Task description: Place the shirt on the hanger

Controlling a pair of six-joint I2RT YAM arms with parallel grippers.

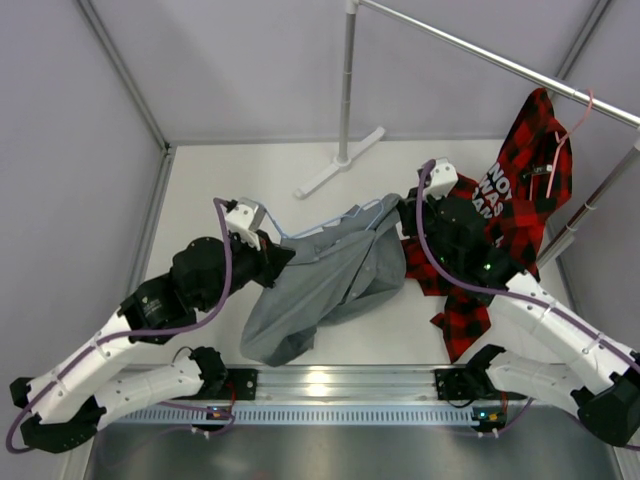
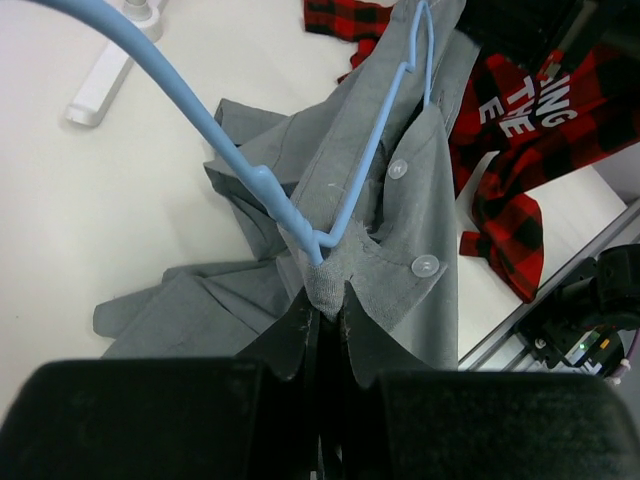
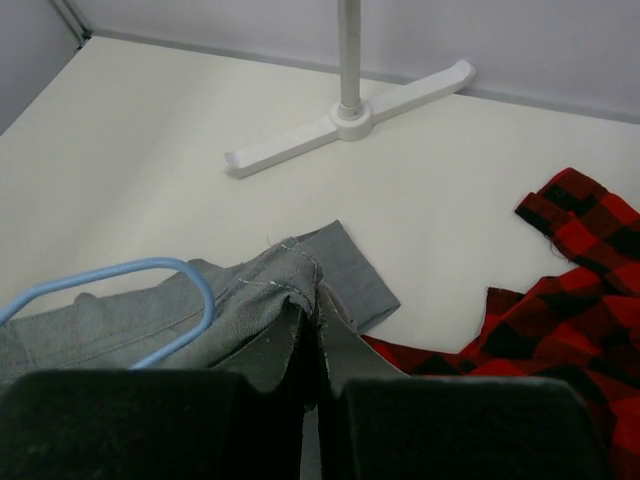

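Note:
The grey-green shirt hangs stretched between my two grippers above the table. My left gripper is shut on a fold of the shirt near its buttons, right where the light-blue wire hanger runs into the cloth. My right gripper is shut on a stitched edge of the shirt. A loop of the hanger lies against the cloth just left of its fingers. Part of the hanger is hidden inside the shirt.
A red-and-black plaid shirt hangs on a pink hanger from the rail at the right, its tail on the table beside my right arm. The rack's white foot stands at the back. A metal rail runs along the near edge.

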